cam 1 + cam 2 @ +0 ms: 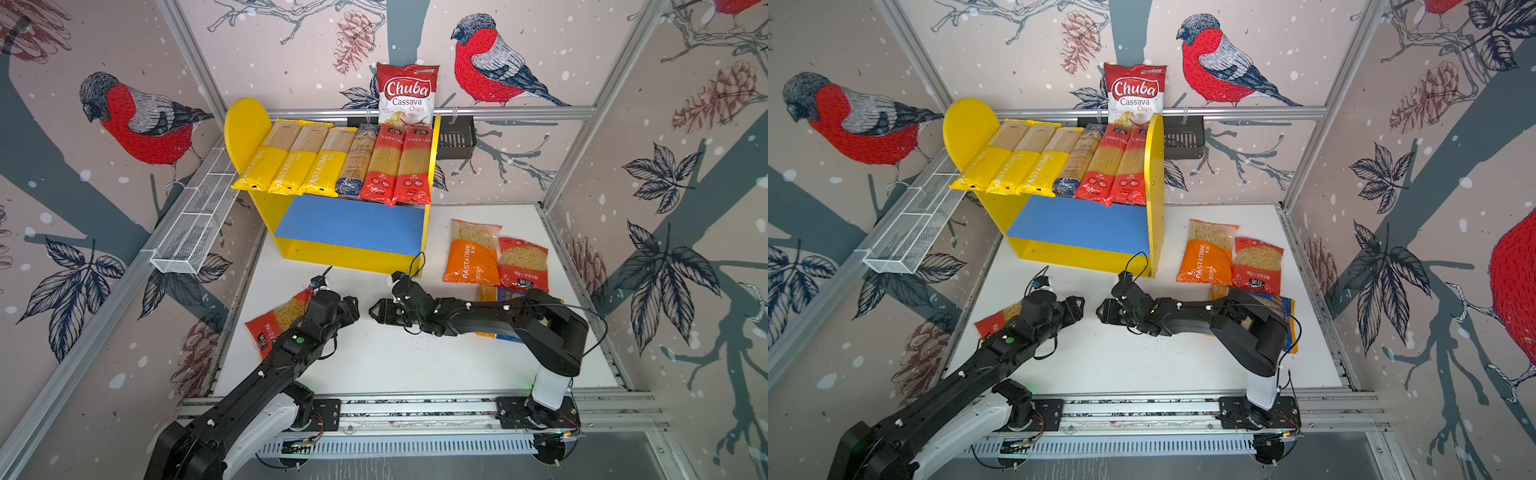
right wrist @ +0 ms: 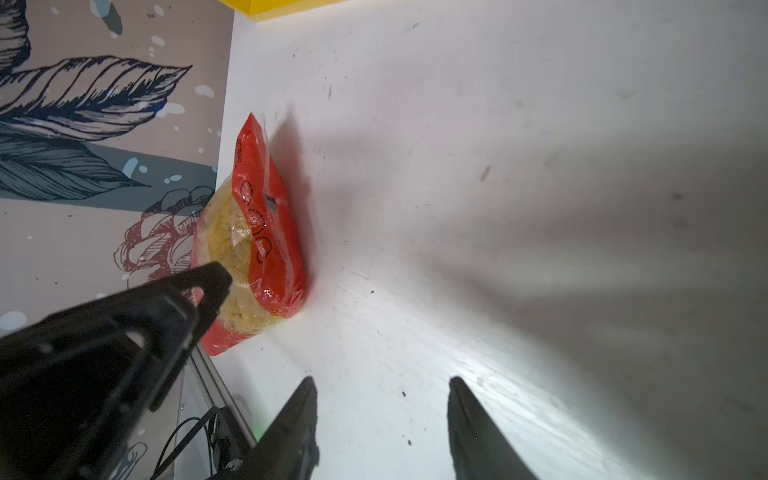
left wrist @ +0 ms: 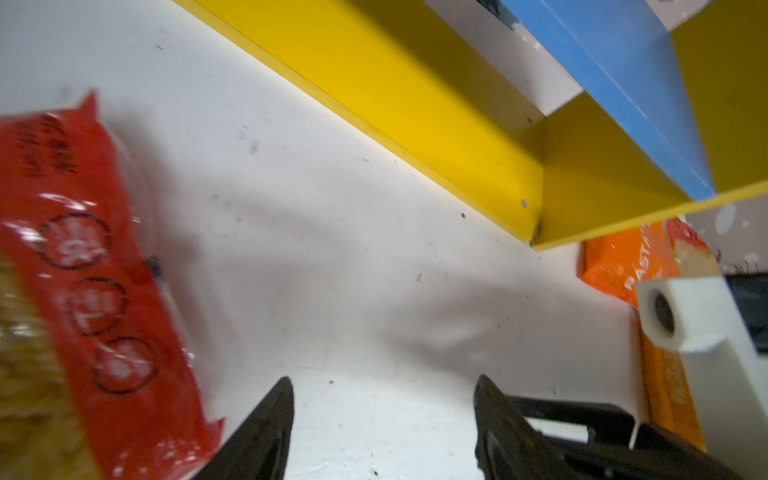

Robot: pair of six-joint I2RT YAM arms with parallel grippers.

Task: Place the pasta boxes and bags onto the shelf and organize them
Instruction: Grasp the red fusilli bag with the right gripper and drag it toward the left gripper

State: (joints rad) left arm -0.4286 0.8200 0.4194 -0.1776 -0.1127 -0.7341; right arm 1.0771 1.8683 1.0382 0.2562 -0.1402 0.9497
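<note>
Both arms sit low over the white table (image 1: 395, 357) in front of the shelf (image 1: 345, 257), with the grippers nearly tip to tip around the middle. The left gripper (image 3: 382, 399) has its fingers spread well apart with only bare table between them, so it isn't gripping anything. The right gripper (image 2: 380, 399) is parted a bit less and has nothing in it either.

The top of the shelf carries six long packs side by side: three yellow PASTATIME packs (image 1: 291, 162), a blue-labelled spaghetti pack (image 1: 357, 162) and two red spaghetti packs (image 1: 399, 166). Their ends hang over the front edge, above the blue lower board (image 1: 353, 220).

On the table, a red macaroni bag (image 1: 270, 328) lies near the left wall, partly under the left arm and outside the fingers. Right of the shelf, an orange PASTATIME bag (image 1: 471, 257) and a second red macaroni bag (image 1: 523, 264) lie touching each other. A blue-orange bag (image 1: 507, 295) is mostly hidden under the right arm.

Behind the shelf, the Chuba Cassava Chips bag (image 1: 407, 93) stands in the black slotted basket (image 1: 457, 139). A white wire-mesh basket (image 1: 195, 224) hangs on the left wall.
</note>
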